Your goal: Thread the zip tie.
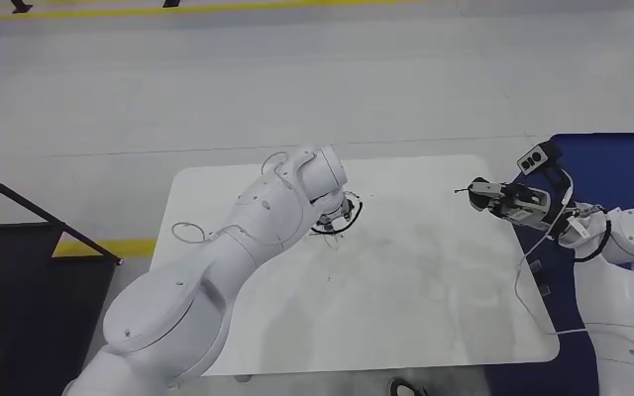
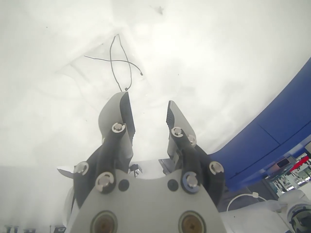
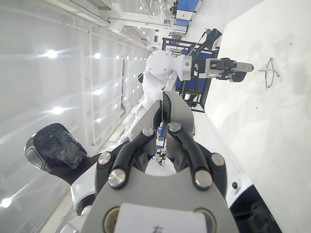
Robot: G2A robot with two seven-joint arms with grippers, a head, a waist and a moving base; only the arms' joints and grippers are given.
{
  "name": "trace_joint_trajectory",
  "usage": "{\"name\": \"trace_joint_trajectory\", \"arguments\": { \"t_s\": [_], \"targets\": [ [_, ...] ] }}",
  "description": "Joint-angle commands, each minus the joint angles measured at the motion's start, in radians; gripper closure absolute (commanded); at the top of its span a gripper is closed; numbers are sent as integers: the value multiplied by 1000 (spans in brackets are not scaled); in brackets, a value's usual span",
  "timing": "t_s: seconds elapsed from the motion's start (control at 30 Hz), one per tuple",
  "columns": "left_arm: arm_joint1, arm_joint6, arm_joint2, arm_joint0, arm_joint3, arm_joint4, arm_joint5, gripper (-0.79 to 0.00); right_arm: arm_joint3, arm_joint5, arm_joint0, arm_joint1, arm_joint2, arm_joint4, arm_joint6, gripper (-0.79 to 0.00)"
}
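The left claw (image 2: 148, 98) stands open near two thin black zip ties (image 2: 121, 61).
They lie crossed near the middle of the white table (image 1: 416, 297); the right claw (image 3: 165, 95), fingers together, is well apart at the right.

Black zip tie (image 2: 111, 60), plain white tabletop (image 2: 218, 49), jaws were grey with ribbed black pads (image 2: 128, 115), blue panel (image 2: 279, 127)
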Motion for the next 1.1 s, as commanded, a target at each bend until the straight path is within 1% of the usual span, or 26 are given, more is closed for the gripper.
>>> {"name": "trace_joint_trajectory", "arguments": {
  "t_s": [0.0,0.03,0.13,0.17,0.2,0.23,0.27,0.33,0.37,0.4,0.67,0.77,0.87,0.93,0.97,1.07],
  "targets": [
    [-9,-41,17,-7,31,-4,-41,-302,0,0,0,0,0,0,0,0],
    [-13,-39,27,-9,49,8,-39,-280,0,0,0,0,0,0,0,0],
    [-29,-54,43,-12,76,14,-54,-299,0,0,0,0,0,0,0,0],
    [-34,-51,48,-13,84,24,-51,-289,0,0,0,0,0,0,0,0],
    [-37,-50,51,-12,88,31,-50,-259,0,0,0,0,0,0,0,0],
    [-44,-53,56,-8,98,36,-53,-252,0,0,0,0,0,0,0,0],
    [-50,-51,58,-8,109,42,-52,-256,0,0,0,0,0,0,0,0],
    [-62,-52,63,-3,120,49,-63,-286,0,0,0,0,0,0,0,0],
    [-66,-60,57,-2,133,38,-76,-283,0,0,0,0,0,0,0,0],
    [-71,-50,57,-3,149,43,-81,-256,0,0,0,0,0,0,0,0],
    [-121,16,63,13,210,76,-96,-215,0,0,0,0,0,0,0,0],
    [-139,46,69,21,230,96,-85,-172,0,0,0,0,0,0,0,0],
    [-157,67,72,29,252,112,-80,-172,0,0,0,0,0,0,0,0],
    [-167,82,73,33,267,122,-77,-105,0,0,0,0,0,0,0,0],
    [-172,87,70,34,275,121,-79,-89,0,0,0,0,0,0,0,0],
    [-184,91,65,36,302,123,-92,-89,0,0,0,0,0,0,0,0]
  ]
}}
